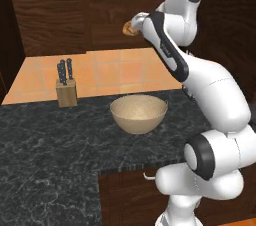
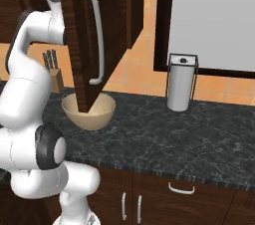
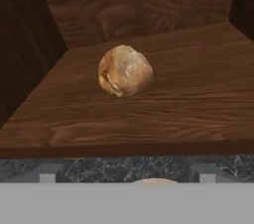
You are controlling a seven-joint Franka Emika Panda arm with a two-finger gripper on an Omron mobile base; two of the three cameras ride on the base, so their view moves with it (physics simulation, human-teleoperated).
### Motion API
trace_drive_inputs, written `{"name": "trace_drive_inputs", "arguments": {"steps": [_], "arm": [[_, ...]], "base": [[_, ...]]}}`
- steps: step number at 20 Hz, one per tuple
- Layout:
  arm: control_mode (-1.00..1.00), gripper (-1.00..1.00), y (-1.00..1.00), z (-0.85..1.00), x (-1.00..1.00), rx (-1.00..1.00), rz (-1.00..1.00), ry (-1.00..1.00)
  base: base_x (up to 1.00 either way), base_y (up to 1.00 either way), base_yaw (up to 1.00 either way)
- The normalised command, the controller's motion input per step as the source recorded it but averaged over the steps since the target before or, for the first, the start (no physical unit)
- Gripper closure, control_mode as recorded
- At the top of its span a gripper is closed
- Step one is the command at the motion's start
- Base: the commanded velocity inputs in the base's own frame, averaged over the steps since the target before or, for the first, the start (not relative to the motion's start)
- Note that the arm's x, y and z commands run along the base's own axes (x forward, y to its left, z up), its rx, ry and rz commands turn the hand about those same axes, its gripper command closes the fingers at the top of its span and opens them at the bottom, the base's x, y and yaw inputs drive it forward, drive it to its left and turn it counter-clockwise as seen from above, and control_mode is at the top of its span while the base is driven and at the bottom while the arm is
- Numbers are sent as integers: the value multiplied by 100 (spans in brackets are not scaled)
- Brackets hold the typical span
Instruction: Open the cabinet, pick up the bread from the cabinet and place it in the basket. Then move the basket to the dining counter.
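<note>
- Bread [image 3: 124,70] sits on the wooden shelf [image 3: 198,99] of the cabinet [image 2: 82,40], straight ahead of the hand, untouched.
- Gripper: jaw width can't be made out; nothing held.
- Cabinet door swung open, bar handle [image 2: 96,35] facing out.
- Basket [image 1: 138,113] on the black granite counter [image 1: 50,135], below the hand.
- Knife block [image 1: 66,91] farther off.

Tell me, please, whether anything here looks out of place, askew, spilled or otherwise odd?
Nothing stands out. The cabinet door is swung open, the bread sits whole on the wooden shelf, and the basket, knife block and paper towel roll stand upright on the black counter, with nothing spilled.
</note>
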Motion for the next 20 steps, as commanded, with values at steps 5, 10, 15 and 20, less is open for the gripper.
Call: {"name": "trace_drive_inputs", "arguments": {"steps": [5, 10, 15, 20], "arm": [[-100, -100, 3, 0, 51, -16, 28, 1], [-100, -100, 1, 0, 50, -13, 27, 1], [-100, -100, 0, 0, 25, -9, 8, 0], [-100, -100, 12, 0, 12, -5, 0, 0]], "base": [[0, 0, 0], [0, 0, 0], [0, 0, 0], [0, 0, 0]]}}
